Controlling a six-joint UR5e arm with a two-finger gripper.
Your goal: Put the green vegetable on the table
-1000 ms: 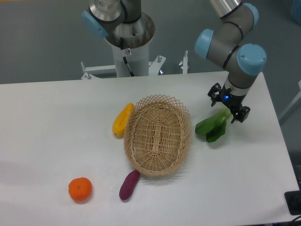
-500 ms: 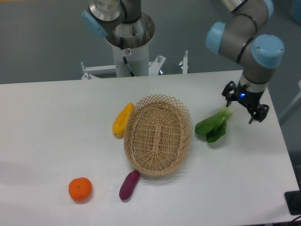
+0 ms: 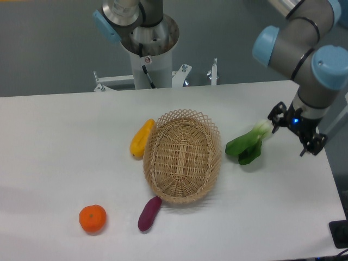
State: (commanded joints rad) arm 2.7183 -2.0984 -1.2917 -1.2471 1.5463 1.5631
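The green vegetable lies flat on the white table, just right of the wicker basket, its pale stalk end pointing up and right. My gripper hangs to the right of that stalk end, apart from it, with its fingers spread open and nothing between them. It sits near the table's right edge.
A wicker basket stands mid-table. A yellow vegetable lies against its left rim, a purple sweet potato at its front and an orange further left. The arm's base column rises behind the table.
My gripper has let go of the green vegetable and moved right and up, away from the stalk end. The vegetable stays where it lay on the table.
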